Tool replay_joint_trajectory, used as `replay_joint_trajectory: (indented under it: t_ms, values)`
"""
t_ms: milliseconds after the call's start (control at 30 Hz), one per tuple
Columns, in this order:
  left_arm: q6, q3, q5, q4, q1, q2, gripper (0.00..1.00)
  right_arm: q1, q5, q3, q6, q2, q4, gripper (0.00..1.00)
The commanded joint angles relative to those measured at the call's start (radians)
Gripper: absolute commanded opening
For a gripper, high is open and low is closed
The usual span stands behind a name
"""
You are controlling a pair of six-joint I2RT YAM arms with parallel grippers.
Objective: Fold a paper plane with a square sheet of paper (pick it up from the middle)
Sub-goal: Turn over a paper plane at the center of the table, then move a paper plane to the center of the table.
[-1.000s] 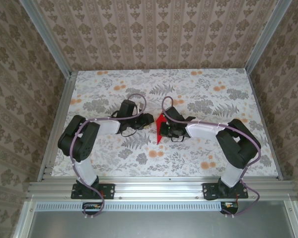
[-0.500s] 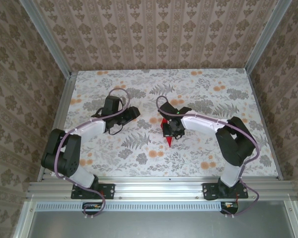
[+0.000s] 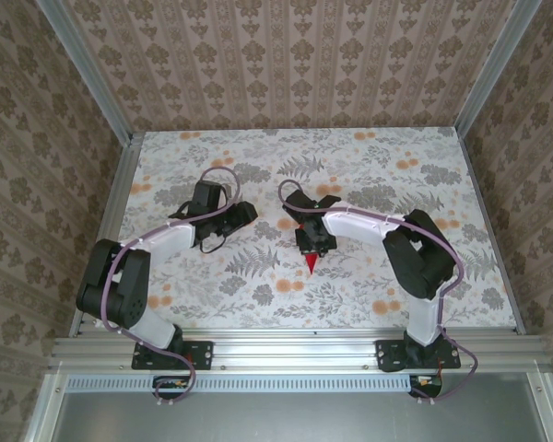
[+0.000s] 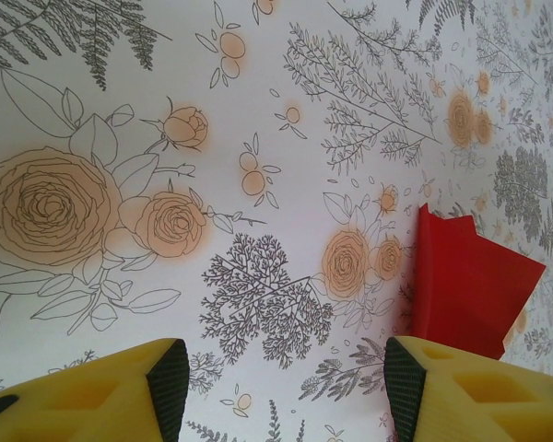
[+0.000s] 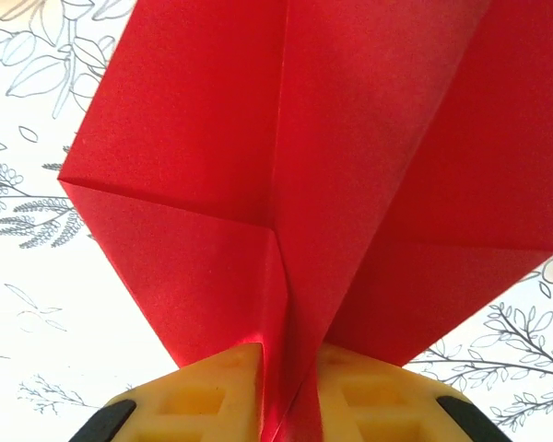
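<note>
1. White floral-printed table (image 3: 369, 295).
2. Bright red, pointed paper plane (image 5: 286, 166) with centre crease and folded flaps, near the table's middle, tip toward its near edge.
3. Right gripper (image 5: 290, 368): yellow fingers (image 5: 212, 391) flank the crease; grip unclear.
4. Left gripper (image 4: 286, 378), left of the table's middle: spread, empty.

The table (image 3: 369, 295), covered in a floral print, is carrying the red plane (image 3: 310, 263) near its middle, tip pointing toward the near edge.

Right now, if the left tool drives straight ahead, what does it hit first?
Likely bare floral table ahead of the left tool; the paper plane lies off that line, depth unclear.
</note>
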Motion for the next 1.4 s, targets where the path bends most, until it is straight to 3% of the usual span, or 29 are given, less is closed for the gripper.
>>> replay_joint_trajectory:
  t_ms: [0,200,533,800,867,1000,1100,1367]
  values:
    - [0.033,-0.010,-0.011,-0.021,0.014,-0.026,0.60,0.020,0.054,0.037,0.000,0.047,-0.066,0.19]
    - [0.038,-0.014,-0.014,-0.027,0.016,-0.021,0.61,0.058,0.126,0.082,0.005,0.096,-0.109,0.16]
    - [0.043,-0.020,-0.017,-0.029,0.021,-0.022,0.61,0.119,0.224,0.152,0.022,0.178,-0.182,0.19]
    - [0.047,-0.022,-0.019,-0.035,0.024,-0.022,0.60,0.149,0.290,0.180,0.016,0.218,-0.214,0.05]
    - [0.047,-0.022,-0.020,-0.037,0.025,-0.022,0.60,0.154,0.301,0.185,0.016,0.225,-0.220,0.06]
    - [0.048,-0.022,-0.019,-0.039,0.029,-0.026,0.61,0.156,0.297,0.188,0.023,0.213,-0.224,0.19]
    - [0.049,-0.021,-0.020,-0.040,0.031,-0.030,0.60,0.155,0.288,0.182,0.021,0.181,-0.212,0.19]
    - [0.053,-0.021,-0.019,-0.047,0.037,-0.035,0.60,0.155,0.301,0.186,0.002,0.185,-0.200,0.00]
